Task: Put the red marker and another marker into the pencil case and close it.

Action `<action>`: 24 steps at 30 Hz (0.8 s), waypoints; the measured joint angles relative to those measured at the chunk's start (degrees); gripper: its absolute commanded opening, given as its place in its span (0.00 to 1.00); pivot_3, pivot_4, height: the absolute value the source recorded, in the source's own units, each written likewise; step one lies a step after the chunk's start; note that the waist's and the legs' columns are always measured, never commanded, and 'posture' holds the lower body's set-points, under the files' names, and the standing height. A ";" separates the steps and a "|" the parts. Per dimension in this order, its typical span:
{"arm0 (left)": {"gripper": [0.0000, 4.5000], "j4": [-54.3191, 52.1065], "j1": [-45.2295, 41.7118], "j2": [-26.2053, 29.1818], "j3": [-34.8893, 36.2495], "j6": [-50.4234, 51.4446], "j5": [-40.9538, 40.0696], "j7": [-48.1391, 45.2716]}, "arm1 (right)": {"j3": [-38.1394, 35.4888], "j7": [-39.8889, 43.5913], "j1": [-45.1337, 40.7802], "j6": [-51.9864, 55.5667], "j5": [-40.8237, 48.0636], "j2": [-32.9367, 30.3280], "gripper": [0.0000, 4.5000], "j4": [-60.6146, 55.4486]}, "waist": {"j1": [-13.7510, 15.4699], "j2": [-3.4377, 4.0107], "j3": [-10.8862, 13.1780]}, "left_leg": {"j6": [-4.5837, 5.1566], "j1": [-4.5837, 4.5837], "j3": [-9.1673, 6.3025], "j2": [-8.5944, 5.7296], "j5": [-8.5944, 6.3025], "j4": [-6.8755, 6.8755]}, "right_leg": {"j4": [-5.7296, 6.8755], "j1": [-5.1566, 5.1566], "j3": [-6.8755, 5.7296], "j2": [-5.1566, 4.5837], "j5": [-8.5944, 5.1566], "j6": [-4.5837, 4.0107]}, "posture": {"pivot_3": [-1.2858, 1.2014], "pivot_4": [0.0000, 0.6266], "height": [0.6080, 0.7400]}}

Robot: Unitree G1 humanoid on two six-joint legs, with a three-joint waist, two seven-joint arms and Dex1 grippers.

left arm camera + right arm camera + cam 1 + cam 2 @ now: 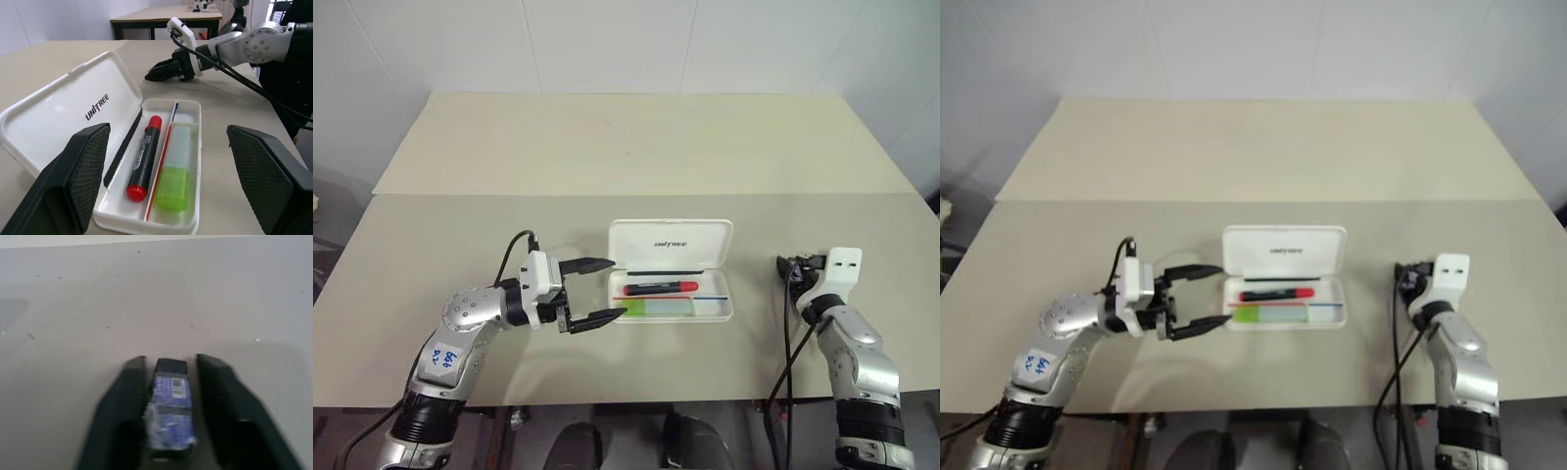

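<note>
White plastic case (671, 269) lies open at mid-table, both markers already in its near tray, so the step in hand looks like closing the lid.

Nearest the robot is the left gripper (595, 291), just left of the case's left end, pointing right at it. Its fingers (597, 318) are spread wide and hold nothing; the near fingertip sits just beside the tray's near-left corner, and I cannot tell whether it touches. In the tray, the green-capped highlighter (175, 176) lies in the near compartment with its cap to the left, and the red marker (145, 157) lies in the compartment behind it, red cap to the right. A thin divider runs between them. Neither pokes above the rim, so nothing should block the lid.

The lid (73, 112) stands tilted back from the far hinge edge, lettering facing the robot. To close it well, I would bring a finger behind the lid's far edge and sweep it toward the near side, then press down on the top until it snaps. A light case may slide, so steadying the tray helps, and the push should come from above rather than sideways.

Well right of the case, the right gripper (793, 264) rests low over the table (607, 147), pointing left. Its fingers (122, 401) are drawn almost together with a small blue-wrapped object between them.
</note>
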 measured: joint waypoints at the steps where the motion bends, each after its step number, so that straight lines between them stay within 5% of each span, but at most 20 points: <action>1: 0.90 0.01 -0.16 0.00 0.00 0.01 0.00 0.00 | 0.02 -0.19 -0.01 0.40 -0.01 0.16 0.10 -0.36 | 0.00 0.00 0.00 | 0.00 0.00 0.00 0.00 0.00 0.00 | 0.00 0.00 -0.01 0.00 0.00 0.00 | 0.52 0.24 1.00; 8: 0.90 0.20 -0.31 0.01 0.00 0.11 0.00 -0.03 | -0.80 -1.15 -3.01 8.39 2.95 0.49 0.10 -2.04 | -0.38 0.00 0.00 | 0.01 0.01 0.04 0.04 0.01 0.01 | -0.01 -0.01 0.03 0.02 0.00 -0.01 | 0.52 0.24 1.00; 14: 0.90 0.23 -1.10 -0.32 0.03 0.11 -0.34 -0.02 | -0.45 6.47 -8.01 15.94 11.26 -2.47 0.10 -6.06 | -1.22 0.13 0.07 | 0.03 -0.02 0.02 0.06 0.01 -0.07 | 0.00 -0.08 0.00 0.03 0.00 -0.01 | 0.52 0.24 1.00; 24: 0.90 -0.36 1.33 -0.57 0.13 0.13 -1.21 0.35 | 11.70 38.58 -3.51 5.93 9.18 -16.75 0.10 -7.74 | -0.84 0.12 0.08 | 0.16 -0.11 0.12 -0.01 -0.15 -0.09 | -0.19 -0.11 -0.06 0.01 0.00 0.01 | 0.52 0.24 1.00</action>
